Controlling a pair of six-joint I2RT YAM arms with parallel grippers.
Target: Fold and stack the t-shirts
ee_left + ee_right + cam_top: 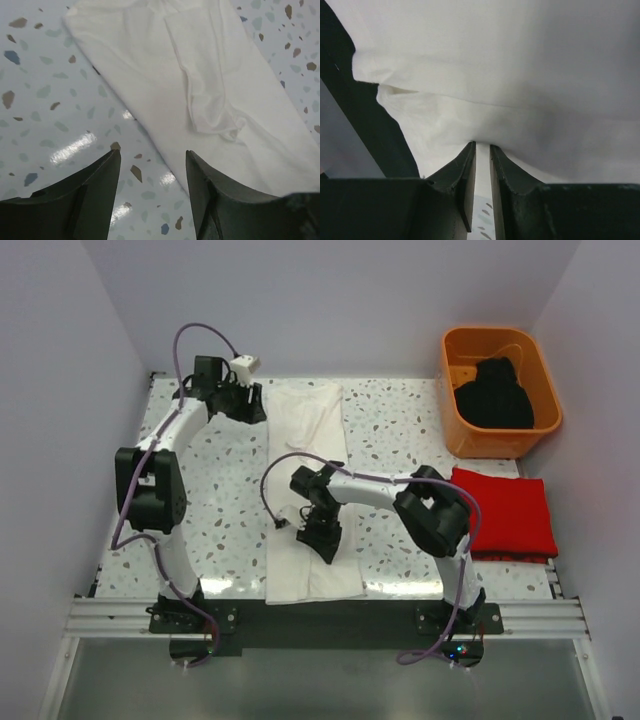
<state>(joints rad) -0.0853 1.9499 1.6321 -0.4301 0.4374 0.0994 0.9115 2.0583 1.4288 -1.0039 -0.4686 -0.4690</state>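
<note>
Right pincer, nothing pinched at tips

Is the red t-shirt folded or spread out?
Folded: the red t-shirt lies as a compact rectangle, no sleeves showing, beside the orange tub.

My left arm reaches far out over the table. My left fingers point down, wide apart, holding nothing. My right arm bends across to the left. My right fingers are almost together, holding nothing, just over the white t-shirt.
</note>
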